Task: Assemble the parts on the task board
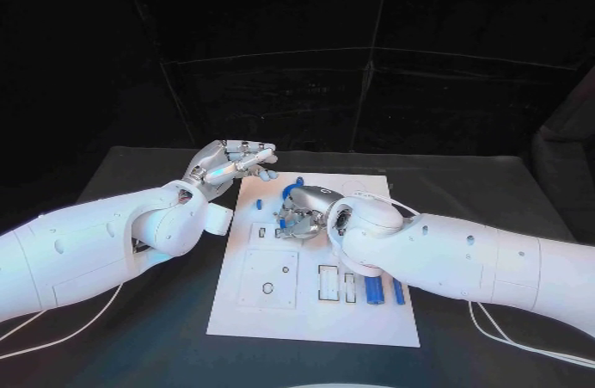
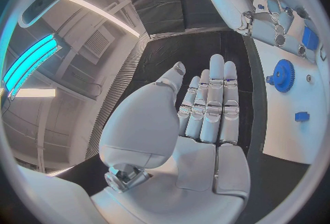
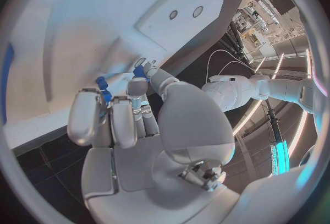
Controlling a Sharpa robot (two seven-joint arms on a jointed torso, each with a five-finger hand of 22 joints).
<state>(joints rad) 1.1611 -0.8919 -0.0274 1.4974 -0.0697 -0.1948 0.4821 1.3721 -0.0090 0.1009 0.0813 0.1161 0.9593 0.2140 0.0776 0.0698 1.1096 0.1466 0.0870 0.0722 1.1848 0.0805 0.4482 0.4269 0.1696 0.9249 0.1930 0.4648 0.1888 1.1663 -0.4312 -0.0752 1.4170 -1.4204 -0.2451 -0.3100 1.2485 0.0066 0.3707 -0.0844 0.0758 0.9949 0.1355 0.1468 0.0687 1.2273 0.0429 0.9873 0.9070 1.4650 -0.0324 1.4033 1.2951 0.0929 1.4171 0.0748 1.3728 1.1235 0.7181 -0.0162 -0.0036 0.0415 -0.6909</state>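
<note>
A: Where is the task board (image 1: pixel 316 315)?
B: It lies flat in the middle of the black worktop (image 1: pixel 496 186), with blue bars (image 1: pixel 376 289) set near its right side.

A: And the right robot hand (image 1: pixel 302 217)?
B: It hangs low over the board's upper half, its fingers curled around a small blue part (image 3: pixel 102 85).

A: The left robot hand (image 1: pixel 232 166)?
B: It is raised beside the board's far left corner, fingers straight and together, holding nothing. A blue gear (image 2: pixel 282 75) sits on the board nearby.
</note>
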